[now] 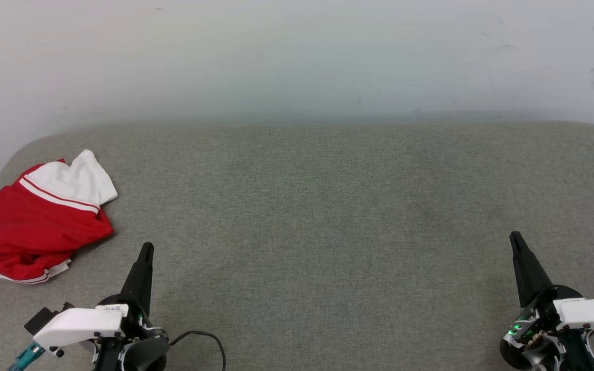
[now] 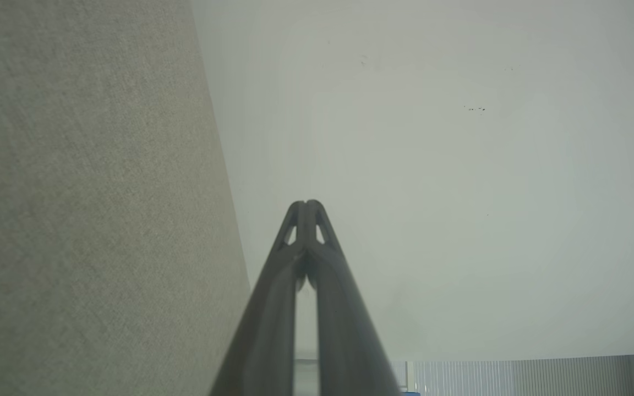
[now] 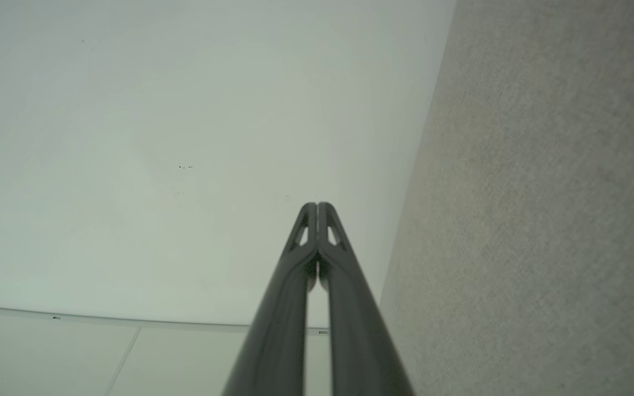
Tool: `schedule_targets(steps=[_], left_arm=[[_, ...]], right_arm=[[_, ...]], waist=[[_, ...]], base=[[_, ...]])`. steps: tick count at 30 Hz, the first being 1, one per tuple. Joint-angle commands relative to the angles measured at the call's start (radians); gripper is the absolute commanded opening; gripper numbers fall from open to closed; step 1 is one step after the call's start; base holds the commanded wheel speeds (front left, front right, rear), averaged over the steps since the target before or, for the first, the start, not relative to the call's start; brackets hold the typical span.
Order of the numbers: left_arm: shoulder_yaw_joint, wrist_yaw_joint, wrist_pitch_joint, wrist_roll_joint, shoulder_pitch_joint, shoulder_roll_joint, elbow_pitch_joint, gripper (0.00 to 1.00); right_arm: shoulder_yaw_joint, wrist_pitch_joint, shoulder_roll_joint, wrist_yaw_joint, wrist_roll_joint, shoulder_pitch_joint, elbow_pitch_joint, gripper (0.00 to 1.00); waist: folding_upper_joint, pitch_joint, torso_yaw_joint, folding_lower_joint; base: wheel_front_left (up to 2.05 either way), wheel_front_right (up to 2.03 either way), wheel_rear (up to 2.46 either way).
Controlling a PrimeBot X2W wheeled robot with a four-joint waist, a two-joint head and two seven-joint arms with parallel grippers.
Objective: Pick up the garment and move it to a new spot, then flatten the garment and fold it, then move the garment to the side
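Observation:
The garment (image 1: 29,226), a red T-shirt with a white sleeve and striped trim, lies crumpled at the far left edge of the grey surface (image 1: 317,216). My left gripper (image 1: 146,248) stands shut at the lower left, a little to the right of the shirt and apart from it, holding nothing. In the left wrist view the left gripper (image 2: 307,204) has its tips pressed together. My right gripper (image 1: 514,237) is shut and empty at the lower right, far from the shirt; its tips also meet in the right wrist view (image 3: 317,206).
A pale wall (image 1: 297,56) rises behind the rounded grey surface. A black cable (image 1: 209,340) loops beside my left wrist. The padded surface runs wide between the two grippers.

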Motion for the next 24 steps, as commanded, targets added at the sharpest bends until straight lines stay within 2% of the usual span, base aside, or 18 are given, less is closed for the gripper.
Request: schedule_targets(steps=[1, 24], left_arm=[[0.002, -0.005, 0.001, 0.001, -0.006, -0.001, -0.002, 0.00], [0.002, -0.005, 0.001, 0.001, -0.006, -0.001, -0.002, 0.00]], right_arm=[[0.001, 0.000, 0.001, 0.000, 0.004, -0.013, 0.000, 0.00], [0.001, 0.000, 0.001, 0.000, 0.004, -0.013, 0.000, 0.00]], waist=[[0.0000, 0.000, 0.000, 0.0000], [0.0000, 0.000, 0.000, 0.0000]], base=[[0.00, 0.00, 0.00], [0.00, 0.00, 0.00]])
